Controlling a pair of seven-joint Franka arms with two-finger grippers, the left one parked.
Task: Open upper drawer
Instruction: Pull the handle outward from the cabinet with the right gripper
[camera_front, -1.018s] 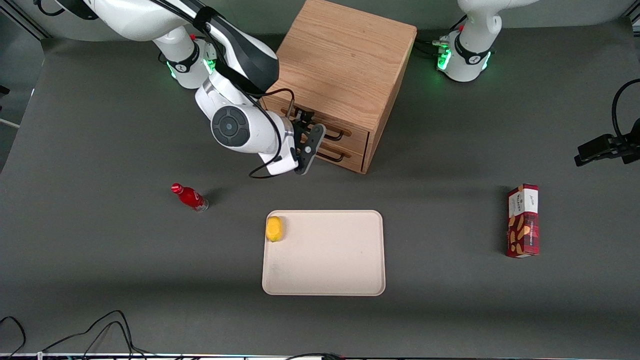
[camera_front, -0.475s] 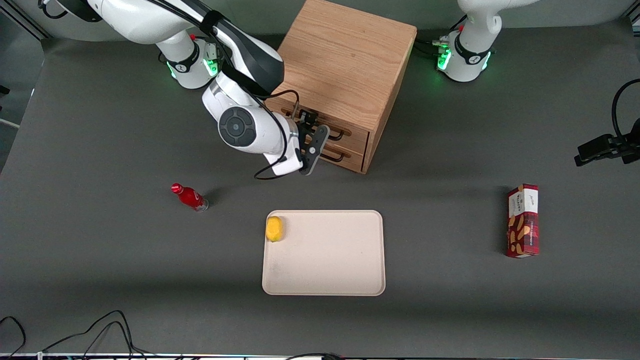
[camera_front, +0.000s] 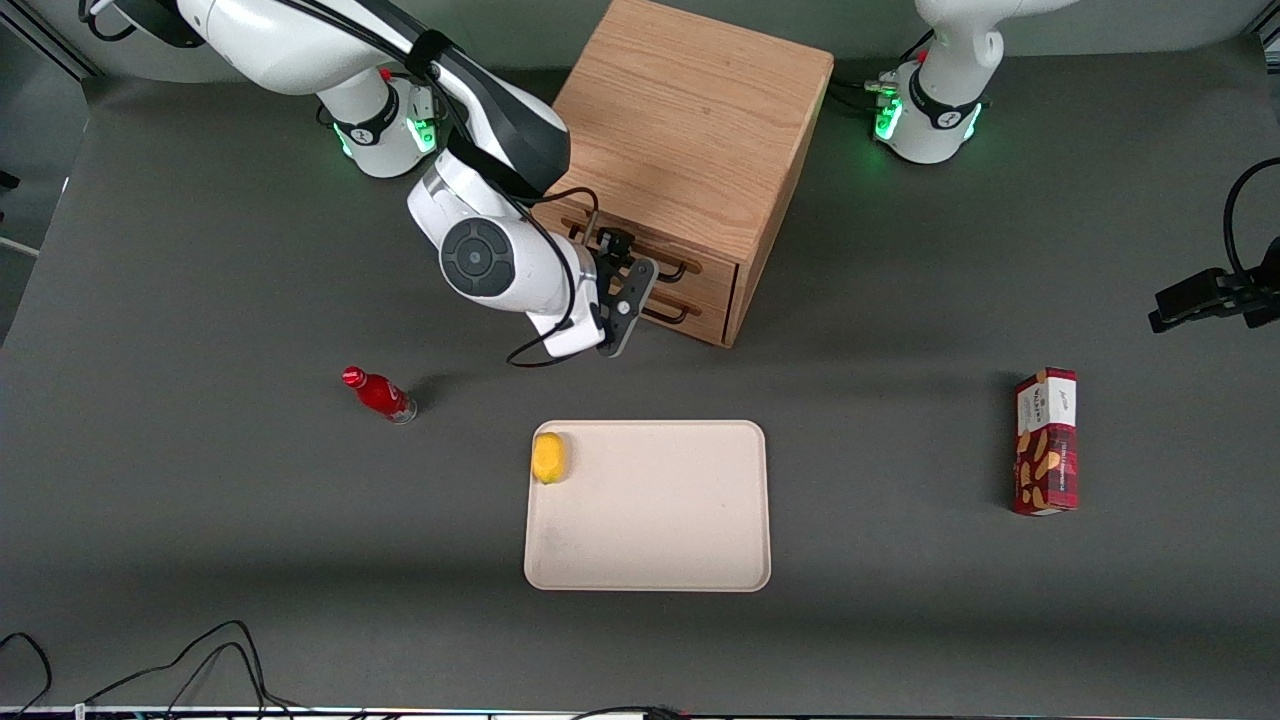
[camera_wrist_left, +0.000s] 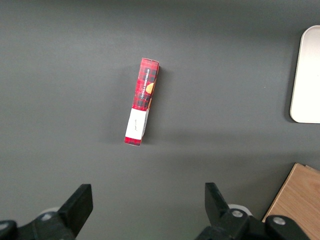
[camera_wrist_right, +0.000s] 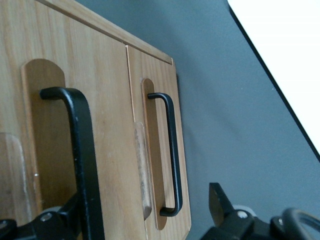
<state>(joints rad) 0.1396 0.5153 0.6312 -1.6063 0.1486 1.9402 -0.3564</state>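
The oak cabinet (camera_front: 690, 120) stands at the back middle of the table. Its upper drawer (camera_front: 712, 275) looks shut, with its black wire handle (camera_front: 672, 266) partly hidden by my gripper. The lower drawer (camera_front: 705, 318) also looks shut. My right gripper (camera_front: 625, 272) is open and empty, right in front of the drawer fronts. In the right wrist view the upper drawer's handle (camera_wrist_right: 82, 150) runs close beside one finger (camera_wrist_right: 60, 222). The lower handle (camera_wrist_right: 172, 150) lies between the fingers, farther off. The gripper (camera_wrist_right: 142, 222) touches neither handle.
A beige tray (camera_front: 660, 540) with a yellow lemon (camera_front: 548, 457) lies nearer the front camera. A red bottle (camera_front: 380, 394) lies toward the working arm's end. A red snack box (camera_front: 1046, 440) lies toward the parked arm's end and shows in the left wrist view (camera_wrist_left: 142, 100).
My right arm has barely moved, with the open gripper still at the drawer handles. The drawers have not moved.
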